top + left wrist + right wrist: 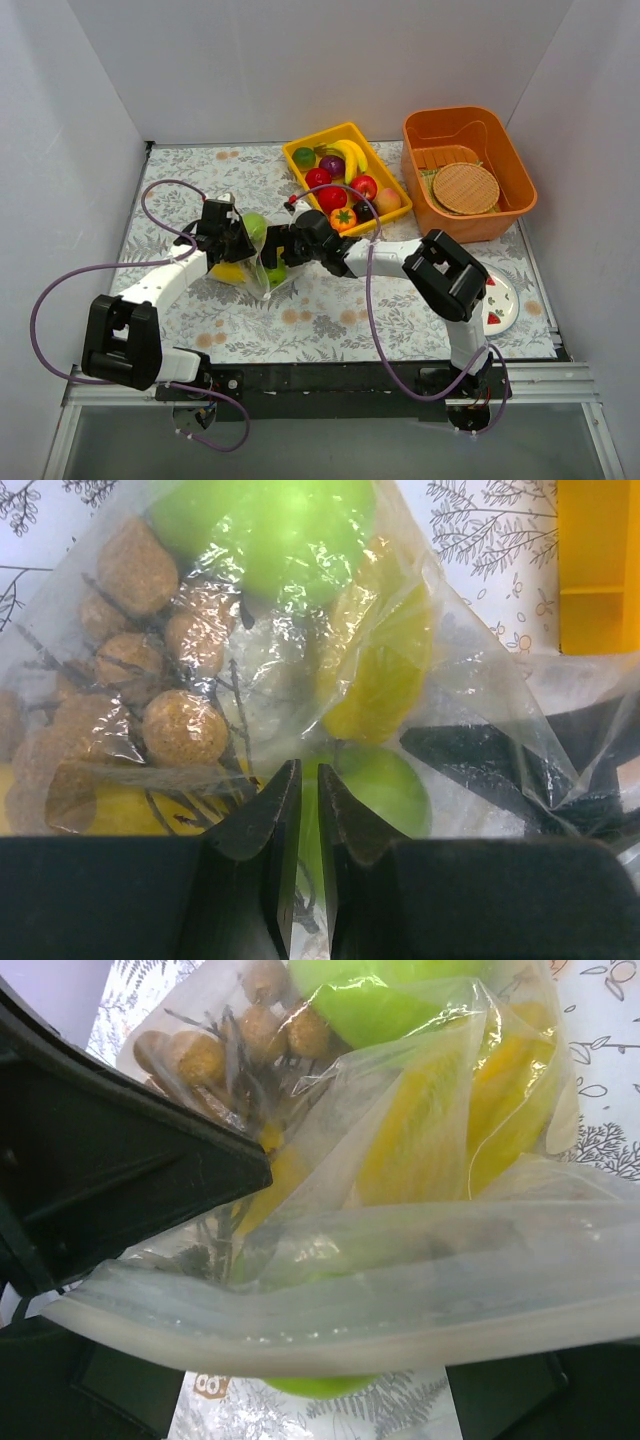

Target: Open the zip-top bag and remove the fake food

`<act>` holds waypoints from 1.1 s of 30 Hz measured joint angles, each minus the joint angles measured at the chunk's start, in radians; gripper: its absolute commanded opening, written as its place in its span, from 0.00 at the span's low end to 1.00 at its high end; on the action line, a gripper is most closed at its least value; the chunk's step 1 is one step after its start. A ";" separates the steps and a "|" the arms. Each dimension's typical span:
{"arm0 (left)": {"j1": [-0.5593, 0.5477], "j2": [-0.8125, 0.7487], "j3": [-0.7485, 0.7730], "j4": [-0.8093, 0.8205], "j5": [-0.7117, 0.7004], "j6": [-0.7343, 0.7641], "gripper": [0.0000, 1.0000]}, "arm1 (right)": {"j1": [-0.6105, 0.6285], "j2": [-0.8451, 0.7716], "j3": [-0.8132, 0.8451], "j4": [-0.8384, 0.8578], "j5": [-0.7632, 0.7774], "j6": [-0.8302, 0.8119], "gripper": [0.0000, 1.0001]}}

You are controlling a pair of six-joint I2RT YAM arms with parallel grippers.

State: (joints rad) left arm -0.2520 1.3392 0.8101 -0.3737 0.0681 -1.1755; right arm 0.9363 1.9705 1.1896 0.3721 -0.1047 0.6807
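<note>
twiggy bunch (pixel 180 725) cut off left, yellow tray (pixel 597 565) cropped right

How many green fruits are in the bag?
2. One green fruit lies at the zip-top bag's far end, the other beside the left hand; more may be hidden.

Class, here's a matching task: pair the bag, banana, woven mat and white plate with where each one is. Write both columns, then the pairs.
1. bag
2. banana
3. woven mat
4. white plate

A. in the orange tub
B. on the table, near right corner
C. between the left gripper and right gripper
D. in the yellow tray

Pairs: 1-C, 2-D, 3-A, 4-B
</note>
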 measured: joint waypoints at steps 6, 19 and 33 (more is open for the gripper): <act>0.000 -0.002 -0.021 0.009 0.004 -0.004 0.12 | 0.030 0.031 0.034 -0.072 0.031 -0.045 0.97; 0.000 -0.006 -0.032 0.009 0.004 -0.005 0.12 | 0.070 0.031 0.044 -0.184 0.124 -0.113 0.59; 0.000 -0.006 -0.032 0.008 -0.028 -0.004 0.10 | 0.070 -0.088 0.044 -0.283 0.159 -0.151 0.34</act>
State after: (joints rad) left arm -0.2520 1.3334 0.7784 -0.3660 0.0399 -1.1793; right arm 1.0065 1.8824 1.2335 0.0891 0.0547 0.5293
